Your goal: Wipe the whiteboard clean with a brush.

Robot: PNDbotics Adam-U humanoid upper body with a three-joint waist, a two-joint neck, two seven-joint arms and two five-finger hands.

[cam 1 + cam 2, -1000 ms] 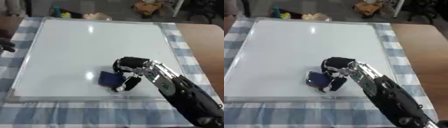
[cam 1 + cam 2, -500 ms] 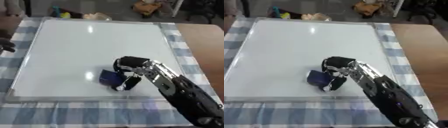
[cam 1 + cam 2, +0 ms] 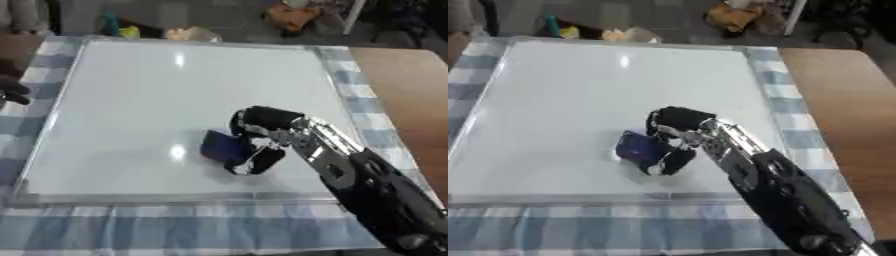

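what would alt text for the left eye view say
The robot's right hand holds a dark blue brush against a whiteboard, near its lower middle. The board lies on a blue checked cloth, and part of the left hand shows at the left edge.

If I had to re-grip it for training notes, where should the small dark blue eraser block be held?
Across the dark blue eraser block by its upper sides, from its right, as the right hand does now; it lies flat on the white whiteboard.
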